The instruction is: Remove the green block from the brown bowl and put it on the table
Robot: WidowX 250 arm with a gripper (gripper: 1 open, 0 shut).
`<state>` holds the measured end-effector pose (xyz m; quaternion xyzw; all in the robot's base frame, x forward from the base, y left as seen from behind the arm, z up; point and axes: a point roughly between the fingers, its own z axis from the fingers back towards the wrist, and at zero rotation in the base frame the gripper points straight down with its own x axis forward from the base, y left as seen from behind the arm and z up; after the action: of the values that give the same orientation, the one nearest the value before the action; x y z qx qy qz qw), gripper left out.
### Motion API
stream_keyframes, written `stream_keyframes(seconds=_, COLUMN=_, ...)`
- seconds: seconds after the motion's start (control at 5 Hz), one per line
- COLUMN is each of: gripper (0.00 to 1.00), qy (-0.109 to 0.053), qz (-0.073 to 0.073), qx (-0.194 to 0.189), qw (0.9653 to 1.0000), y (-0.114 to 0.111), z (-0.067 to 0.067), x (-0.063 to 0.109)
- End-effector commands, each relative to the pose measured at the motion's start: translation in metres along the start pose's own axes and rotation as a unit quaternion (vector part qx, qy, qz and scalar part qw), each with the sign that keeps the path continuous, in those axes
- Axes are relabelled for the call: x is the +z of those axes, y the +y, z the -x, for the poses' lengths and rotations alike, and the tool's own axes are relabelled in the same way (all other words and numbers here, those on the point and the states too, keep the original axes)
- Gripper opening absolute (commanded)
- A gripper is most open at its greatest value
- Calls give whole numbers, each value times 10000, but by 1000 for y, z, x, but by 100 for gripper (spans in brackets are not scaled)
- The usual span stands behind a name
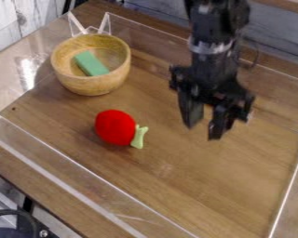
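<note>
The green block point(90, 64) lies inside the brown bowl point(90, 82) at the upper left of the table point(177, 186). My gripper point(205, 126) hangs over the right middle of the table, pointing straight down, far to the right of the bowl. Its two dark fingers stand apart with nothing between them, so it is open.
A red ball point(115, 127) with a pale green stub point(141, 138) rests on the table between the bowl and the gripper. Clear plastic walls point(64, 181) run along the table's edges.
</note>
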<state>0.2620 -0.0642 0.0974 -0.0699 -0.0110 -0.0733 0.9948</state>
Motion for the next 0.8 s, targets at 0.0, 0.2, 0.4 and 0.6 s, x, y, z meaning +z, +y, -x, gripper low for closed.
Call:
stream_keyframes(seconds=0.0, gripper=0, qy=-374, qz=-50, qx=32, qw=9993, y=1, z=-9, x=45)
stream_keyframes(seconds=0.2, gripper=0, qy=-376, qz=-61, qx=100, qw=9992, y=10, z=-7, x=48)
stream_keyframes(seconds=0.4, gripper=0, qy=-318, qz=-63, qx=108, qw=9994, y=11, z=-4, x=42)
stream_keyframes(seconds=0.6, gripper=0, qy=-267, qz=-54, qx=8, qw=9996, y=6, z=-10, x=43)
